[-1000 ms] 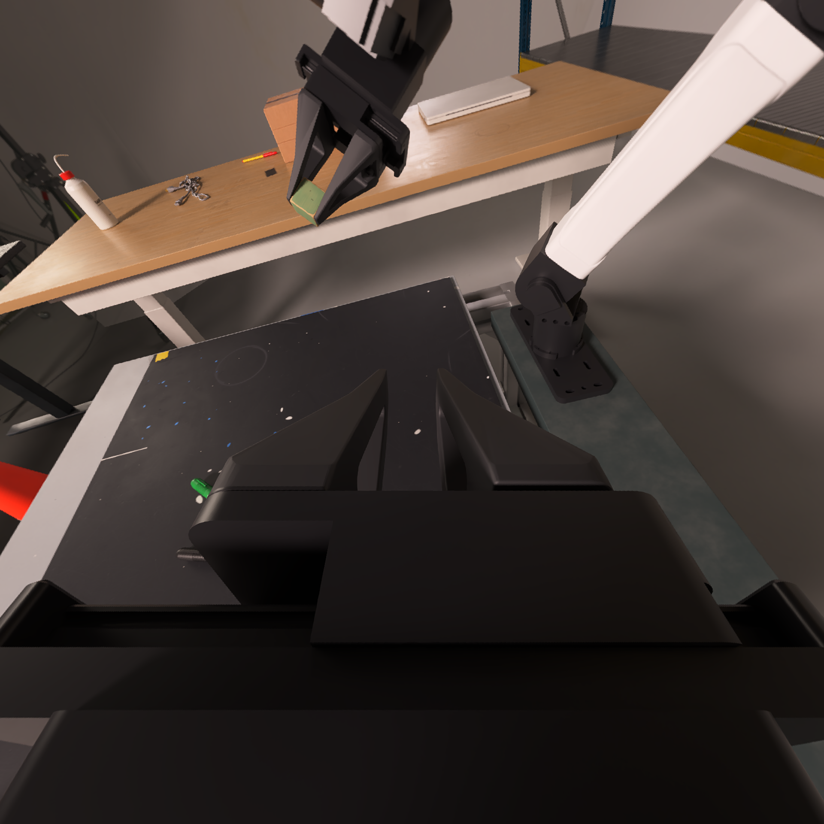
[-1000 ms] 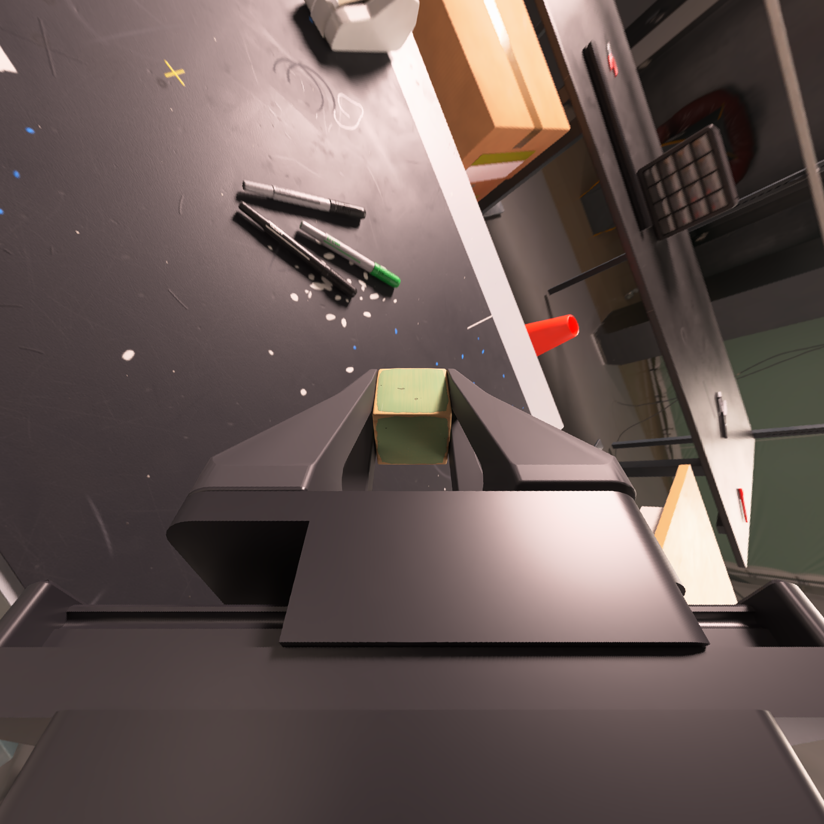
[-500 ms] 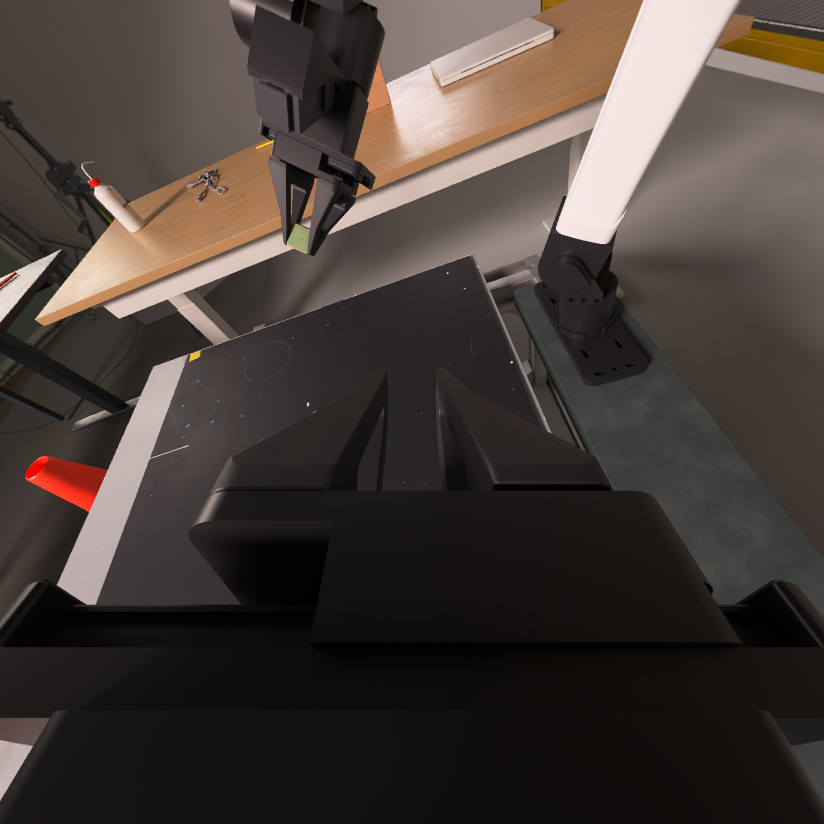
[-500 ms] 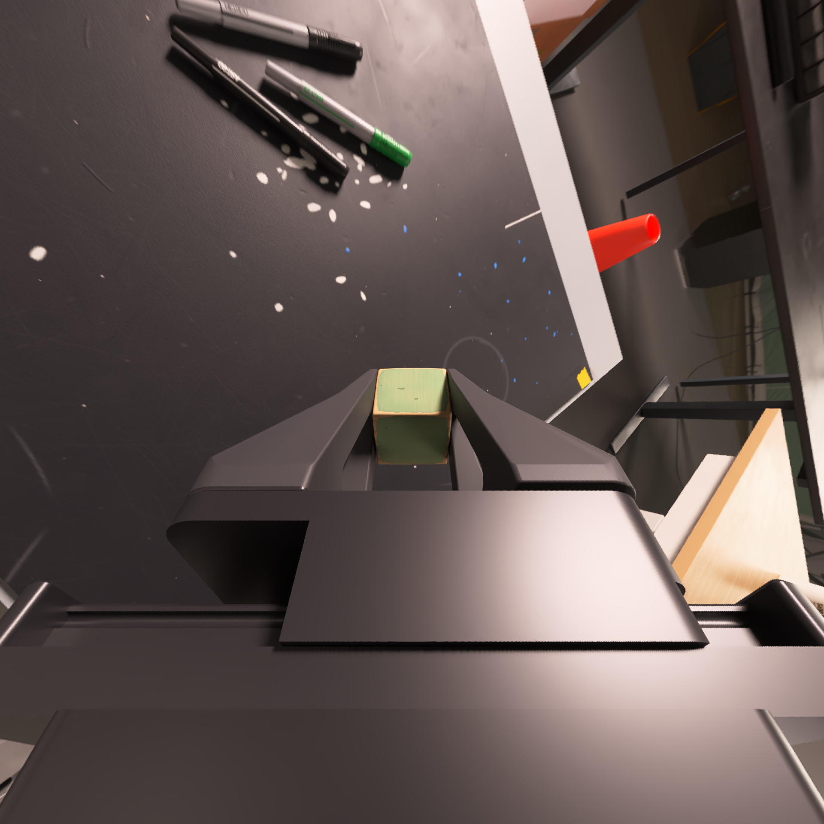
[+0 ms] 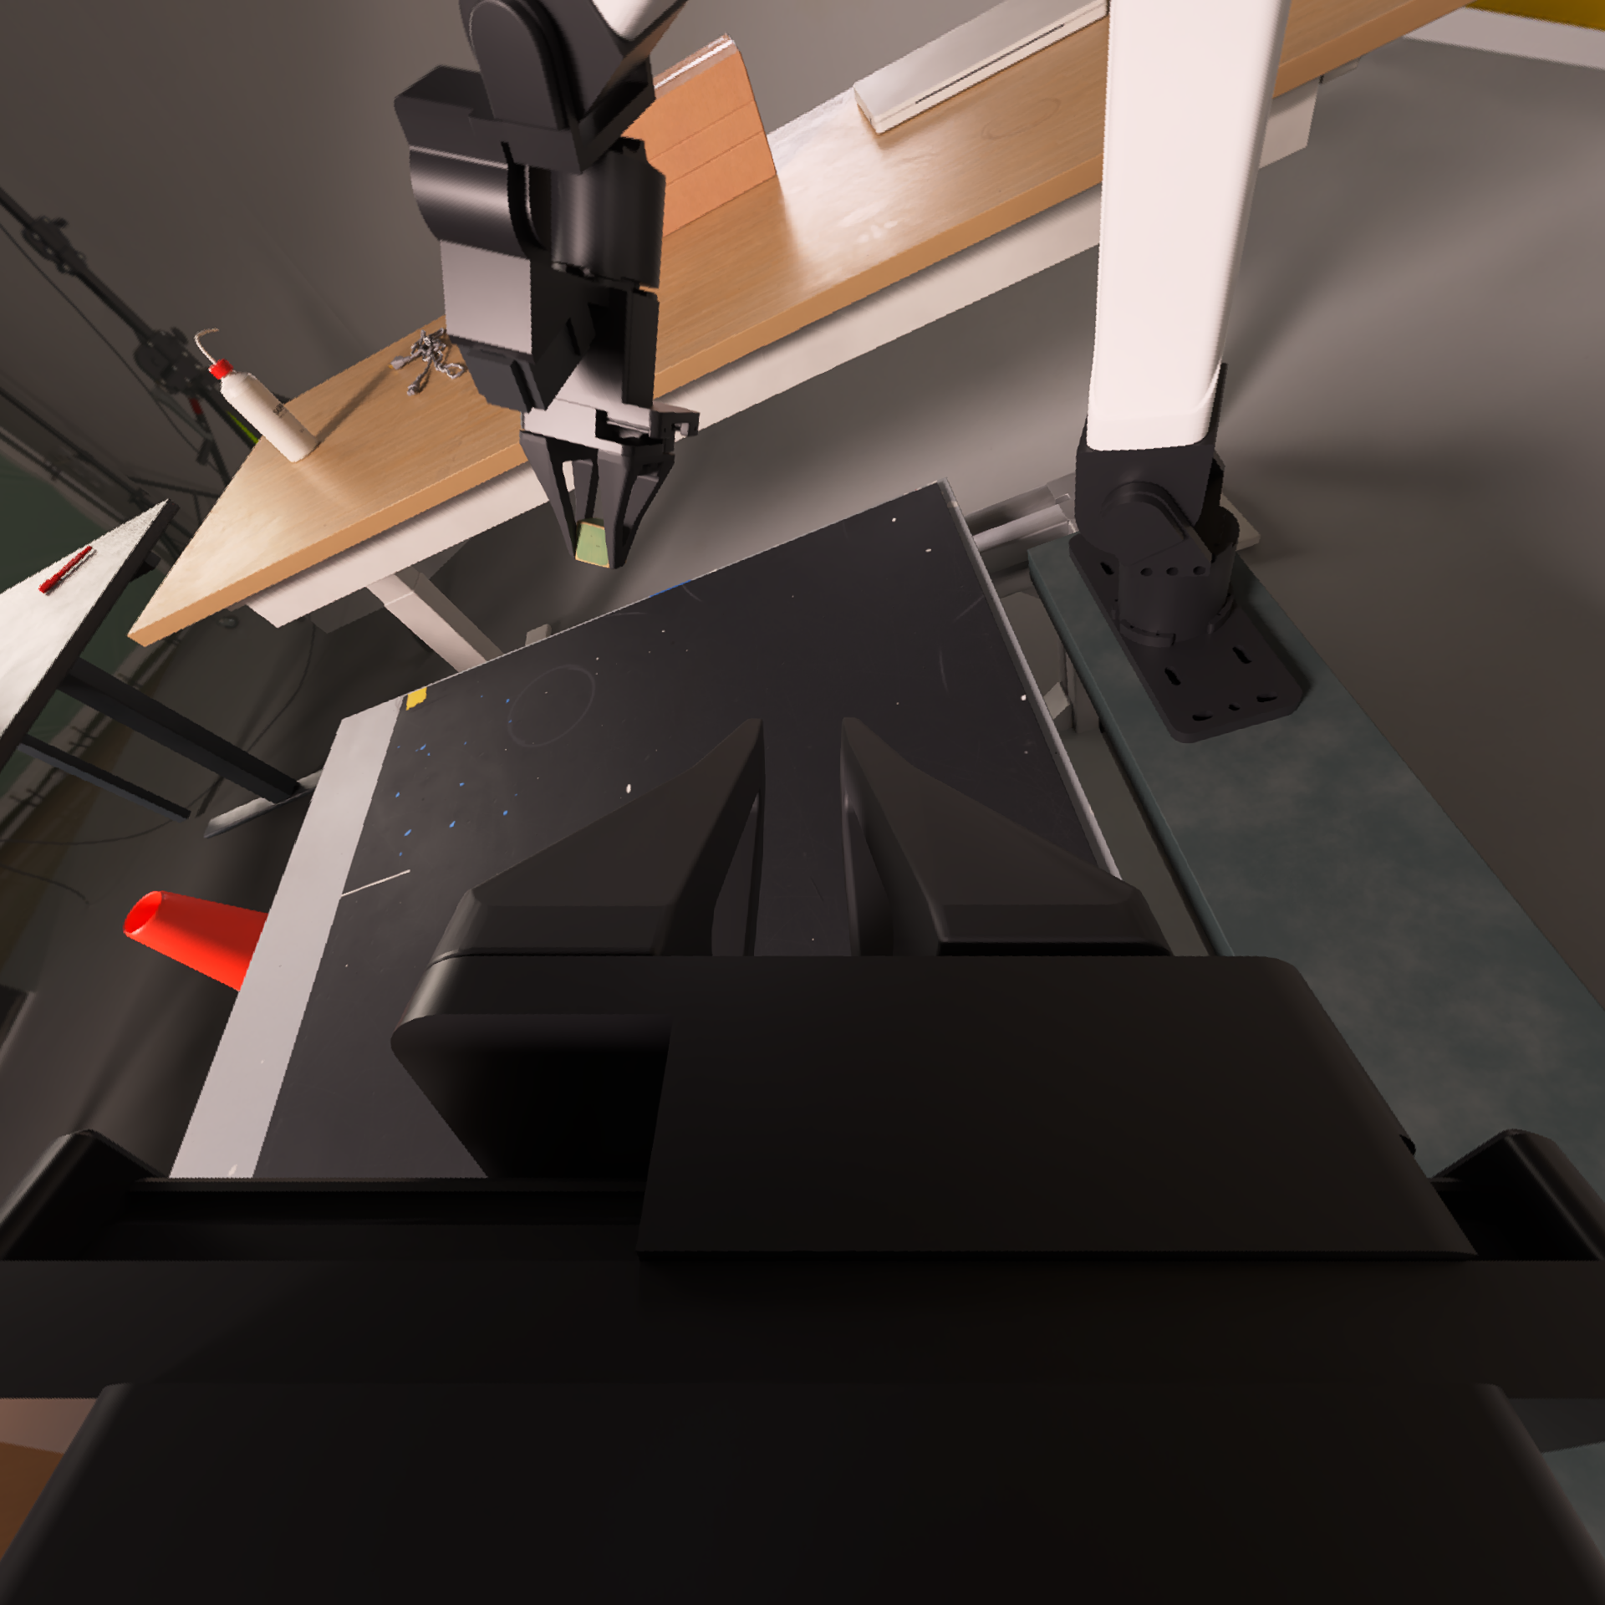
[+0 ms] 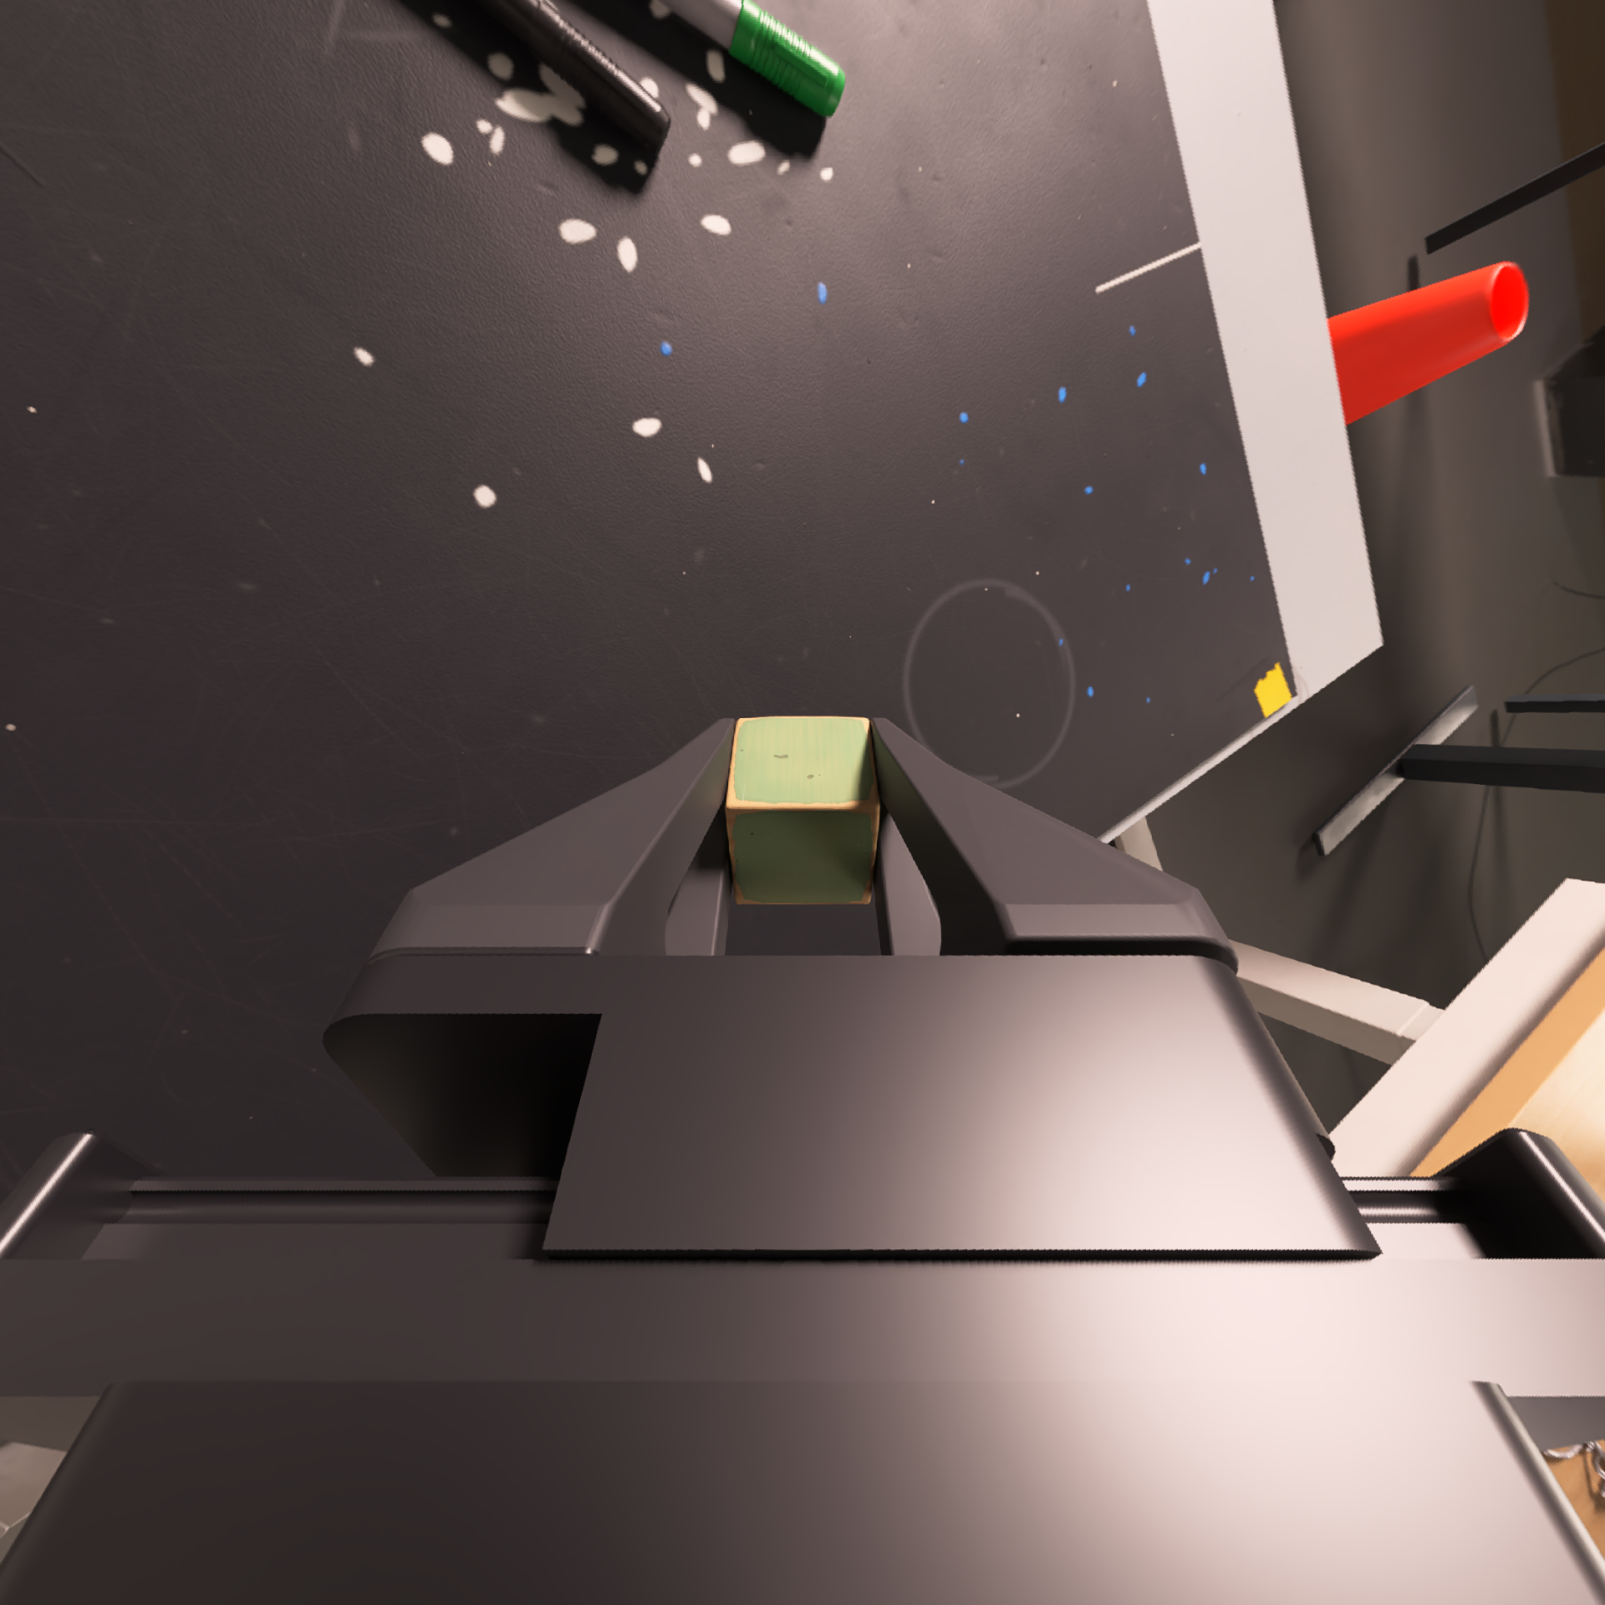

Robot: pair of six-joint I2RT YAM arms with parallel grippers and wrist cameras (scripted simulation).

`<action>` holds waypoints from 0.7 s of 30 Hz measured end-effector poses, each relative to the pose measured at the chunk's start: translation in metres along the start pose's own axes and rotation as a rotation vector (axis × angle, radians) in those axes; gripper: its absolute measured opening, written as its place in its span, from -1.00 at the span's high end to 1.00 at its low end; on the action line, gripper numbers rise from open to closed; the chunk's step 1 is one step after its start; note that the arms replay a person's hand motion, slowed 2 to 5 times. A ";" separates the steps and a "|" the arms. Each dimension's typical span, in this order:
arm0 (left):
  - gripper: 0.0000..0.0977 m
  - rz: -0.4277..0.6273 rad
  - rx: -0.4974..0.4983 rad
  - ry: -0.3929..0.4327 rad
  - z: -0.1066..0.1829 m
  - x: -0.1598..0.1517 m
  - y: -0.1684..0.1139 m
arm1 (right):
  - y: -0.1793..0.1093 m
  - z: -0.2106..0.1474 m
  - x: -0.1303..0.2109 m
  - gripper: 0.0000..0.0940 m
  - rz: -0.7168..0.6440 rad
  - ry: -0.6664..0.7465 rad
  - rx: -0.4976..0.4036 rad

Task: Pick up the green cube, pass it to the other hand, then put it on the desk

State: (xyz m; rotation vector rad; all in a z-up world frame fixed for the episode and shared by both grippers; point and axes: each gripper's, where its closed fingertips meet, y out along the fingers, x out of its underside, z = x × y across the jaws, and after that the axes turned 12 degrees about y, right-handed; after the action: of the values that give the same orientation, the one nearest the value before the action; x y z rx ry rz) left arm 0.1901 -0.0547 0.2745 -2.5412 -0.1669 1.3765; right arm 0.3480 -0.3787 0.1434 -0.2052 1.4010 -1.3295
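Note:
The green cube with tan edges sits clamped between my right gripper's two fingers, held above the dark desk. In the left wrist view the right gripper hangs point-down over the desk's far edge with the cube at its tips. My left gripper is open and empty, its fingers slightly apart, above the dark desk and well below and nearer than the cube.
Markers, one with a green cap, lie on the desk in the right wrist view. A red cone lies off the desk's side. A wooden table with a squeeze bottle stands behind. The right arm's base stands to the right.
My right gripper has swung downward with the cube and now points at the desk near its far edge. My left gripper has pulled back and risen, still open.

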 end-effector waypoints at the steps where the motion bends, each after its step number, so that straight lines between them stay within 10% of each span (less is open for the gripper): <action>1: 0.71 -0.001 0.000 0.003 0.000 0.000 0.000 | 0.003 0.001 0.001 0.47 -0.005 0.002 -0.006; 21: 0.87 -0.043 0.002 0.026 -0.003 0.001 0.007 | 0.059 0.023 0.027 0.47 -0.123 0.010 -0.097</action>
State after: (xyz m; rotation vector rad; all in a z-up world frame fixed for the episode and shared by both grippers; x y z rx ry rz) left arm 0.1929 -0.0620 0.2728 -2.5376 -0.2140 1.3273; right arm 0.3877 -0.3918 0.0885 -0.3550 1.4820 -1.3648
